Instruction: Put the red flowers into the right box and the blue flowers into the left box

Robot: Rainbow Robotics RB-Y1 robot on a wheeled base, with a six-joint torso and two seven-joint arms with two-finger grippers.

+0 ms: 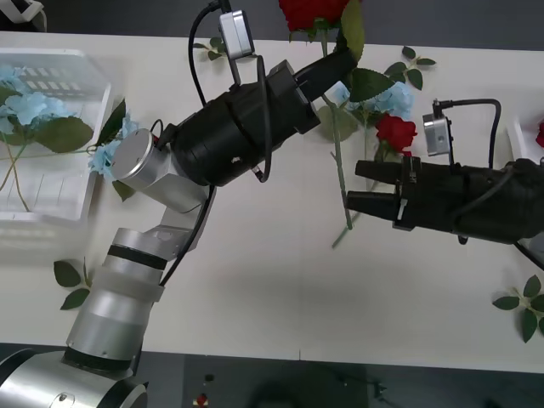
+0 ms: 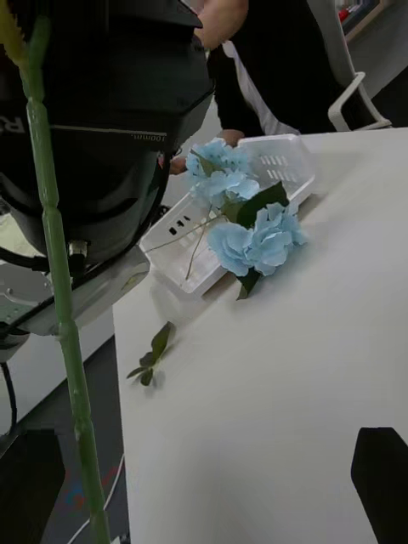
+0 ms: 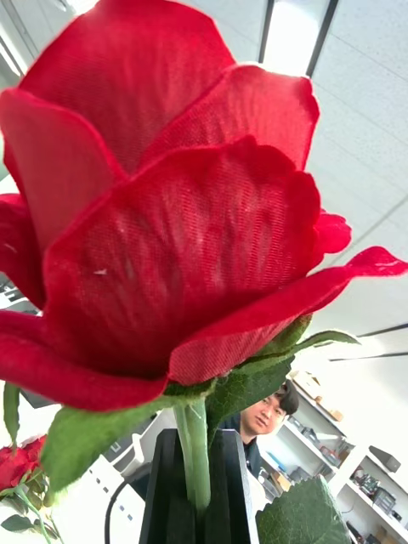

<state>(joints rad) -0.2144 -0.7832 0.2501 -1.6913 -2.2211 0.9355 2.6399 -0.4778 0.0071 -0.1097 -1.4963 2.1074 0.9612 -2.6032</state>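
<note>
We're in an office or lab room here: a broad white table (image 1: 280, 289) fills the foreground. The left wrist view looks up at a panelled ceiling (image 3: 357, 110) with long strip lights (image 3: 289, 34), and wall shelving (image 3: 340, 476) stocked with small items. Over in the right wrist view, an office chair (image 2: 353, 81) stands behind the table.

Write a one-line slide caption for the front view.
Left pincer holds a red rose by its stem above the table, while the open right pincer moves in toward the hanging stem.
</note>
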